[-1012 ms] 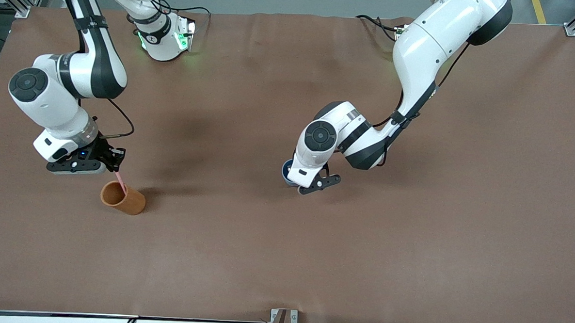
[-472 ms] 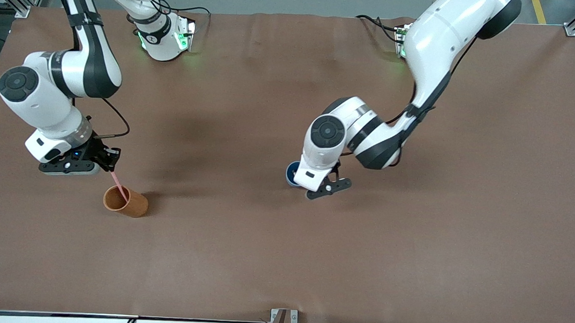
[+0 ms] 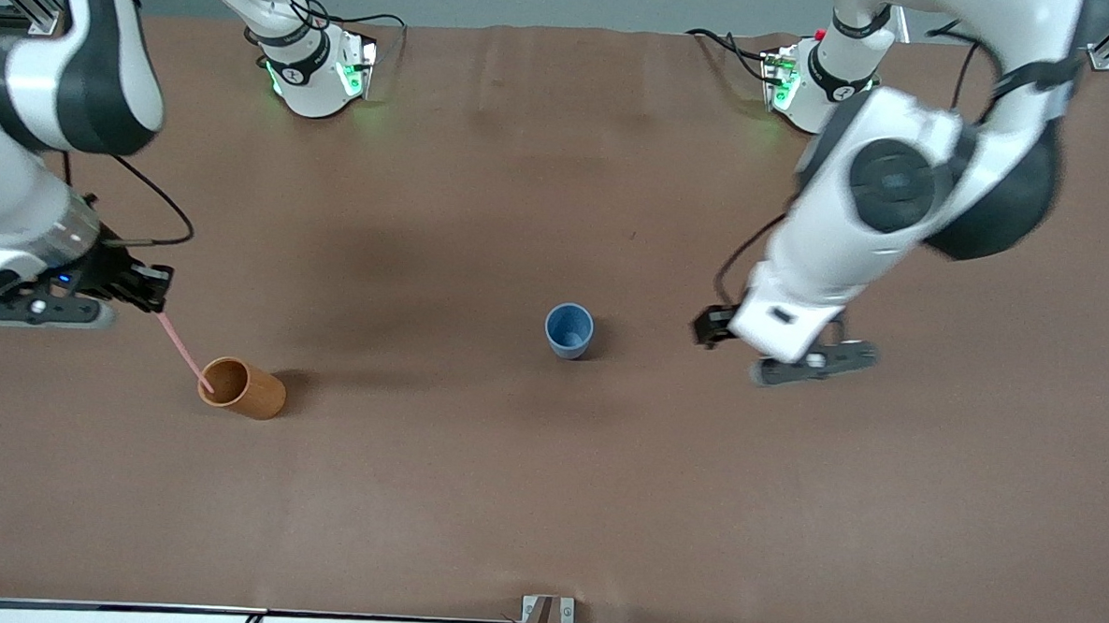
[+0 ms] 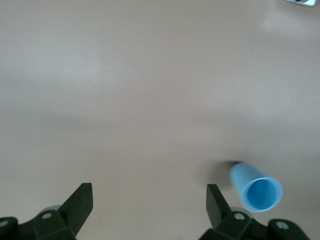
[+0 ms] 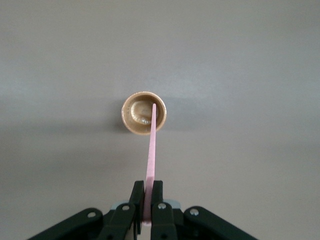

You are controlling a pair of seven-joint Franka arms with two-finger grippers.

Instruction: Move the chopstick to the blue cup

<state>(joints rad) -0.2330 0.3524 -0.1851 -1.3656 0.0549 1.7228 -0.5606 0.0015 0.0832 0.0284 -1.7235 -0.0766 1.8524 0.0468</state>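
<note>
My right gripper [image 3: 156, 298] is shut on the upper end of the pale pink chopstick [image 3: 180, 346]. The stick slants down, with its lower tip at the mouth of the orange-brown cup [image 3: 243, 388]. In the right wrist view the fingers [image 5: 148, 196] pinch the chopstick [image 5: 151, 155], which points into the orange-brown cup [image 5: 144, 114]. The blue cup [image 3: 569, 330] stands upright and empty mid-table. My left gripper [image 3: 766, 351] is open and empty, up beside the blue cup toward the left arm's end. In the left wrist view the left gripper [image 4: 150, 201] is open and the blue cup [image 4: 256, 190] lies just outside one finger.
The brown table cover [image 3: 546, 498] is bare apart from the two cups. The arm bases [image 3: 314, 76] stand along the table's farthest edge from the front camera. A small metal bracket [image 3: 541, 611] sits at the nearest edge.
My right gripper has risen and moved toward the right arm's end, drawing the chopstick up out of the orange-brown cup. My left arm has swung away from the blue cup, uncovering it.
</note>
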